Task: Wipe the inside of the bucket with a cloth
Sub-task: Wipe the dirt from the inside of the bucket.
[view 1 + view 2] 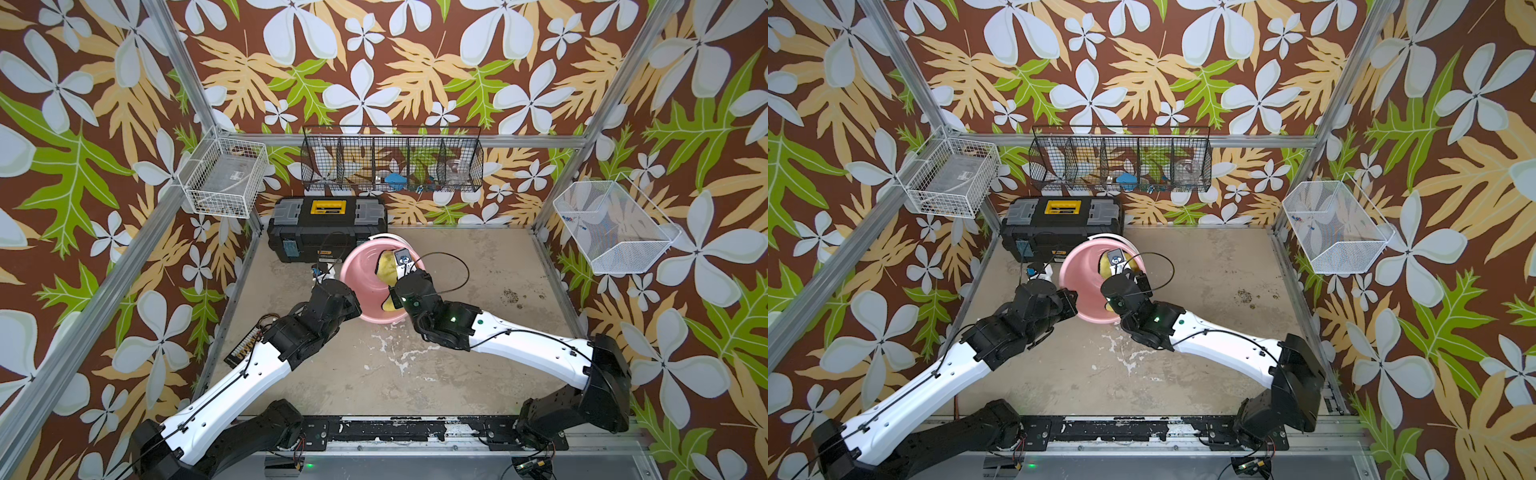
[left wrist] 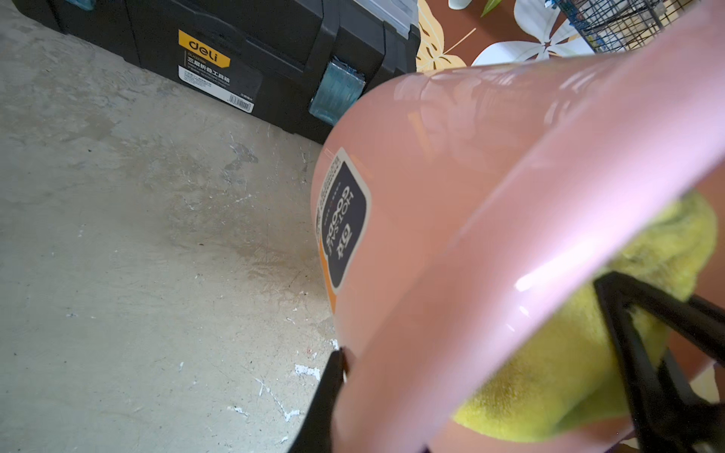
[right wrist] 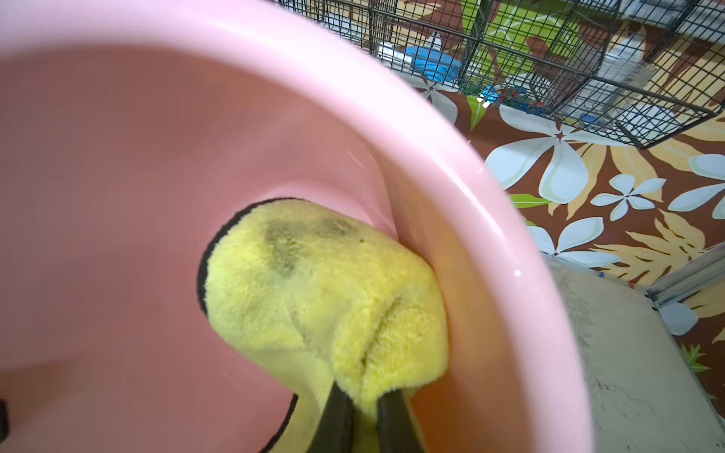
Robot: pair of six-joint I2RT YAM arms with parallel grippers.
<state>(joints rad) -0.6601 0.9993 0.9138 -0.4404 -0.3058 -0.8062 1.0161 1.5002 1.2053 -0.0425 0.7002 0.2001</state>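
Right hand (image 3: 363, 412) pinching cloth (image 3: 314, 290) against bucket (image 3: 490, 235) wall, toolbox (image 1: 328, 224) perhaps touching behind

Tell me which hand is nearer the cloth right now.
Right. The right hand is shut on the cloth inside the bucket; the left hand clamps the bucket's wall, close beside the cloth.

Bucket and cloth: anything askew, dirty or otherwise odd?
The bucket seems tipped, with the left gripper pinching its rim. The cloth, held by the right gripper, has grey stains. Dark crumbs dot the table.
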